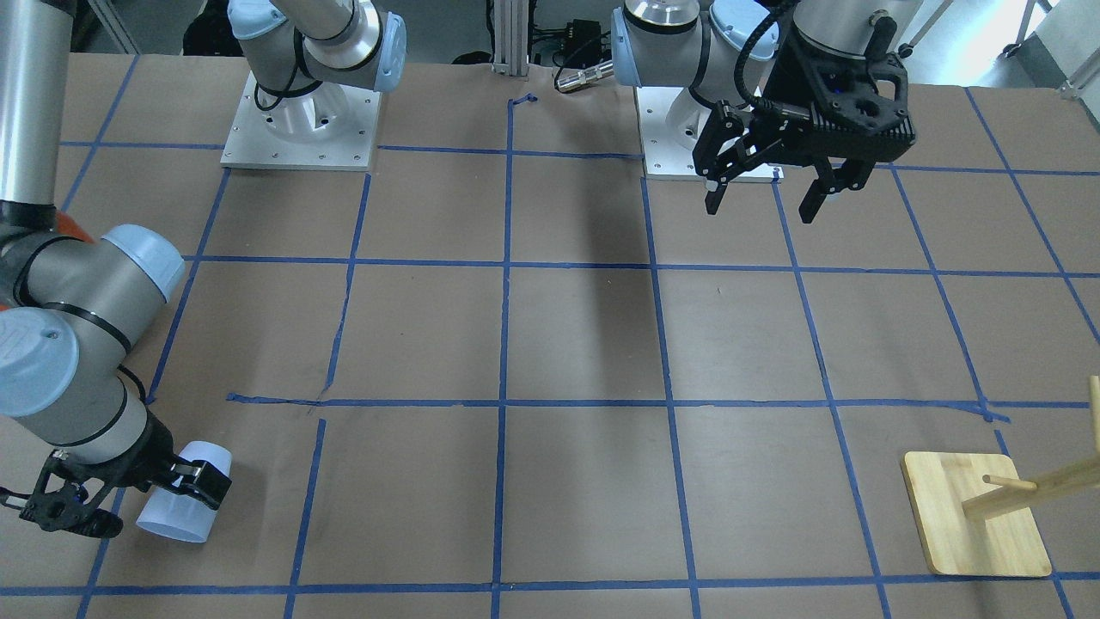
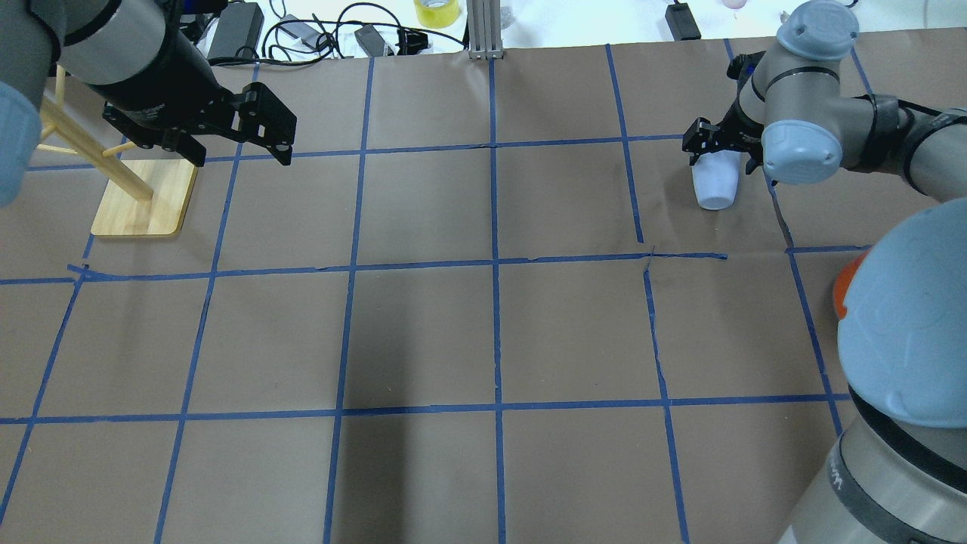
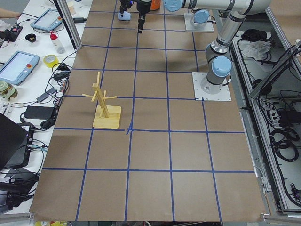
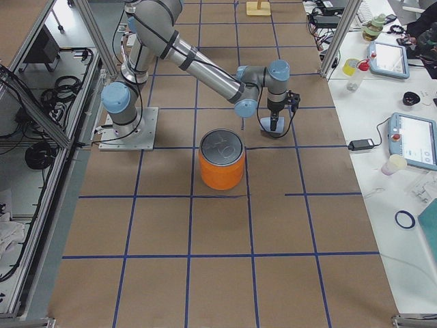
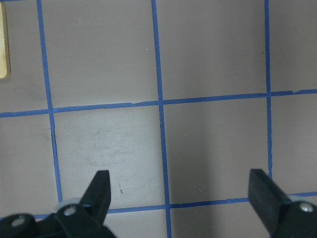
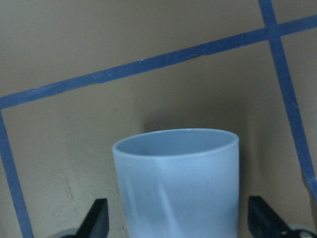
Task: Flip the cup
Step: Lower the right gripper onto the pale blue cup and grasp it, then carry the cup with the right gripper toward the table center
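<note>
The pale lavender-blue cup (image 1: pixel 176 516) rests on the brown paper at the table's far end on the robot's right. It looks tipped over, with its wide mouth pointing away from the robot's base. It also shows in the overhead view (image 2: pixel 714 190) and fills the right wrist view (image 6: pixel 178 188), rim at the top. My right gripper (image 6: pixel 176 218) is open and straddles the cup, with a thin gap beside each finger. My left gripper (image 1: pixel 760 206) is open and empty, hanging above the table near its own base; the left wrist view (image 5: pixel 178 183) shows only bare paper under it.
A wooden peg stand (image 1: pixel 975 516) stands at the far left side of the table (image 2: pixel 143 200). A large orange can with a silver top (image 4: pixel 222 160) stands close behind the right arm. Blue tape lines grid the brown paper.
</note>
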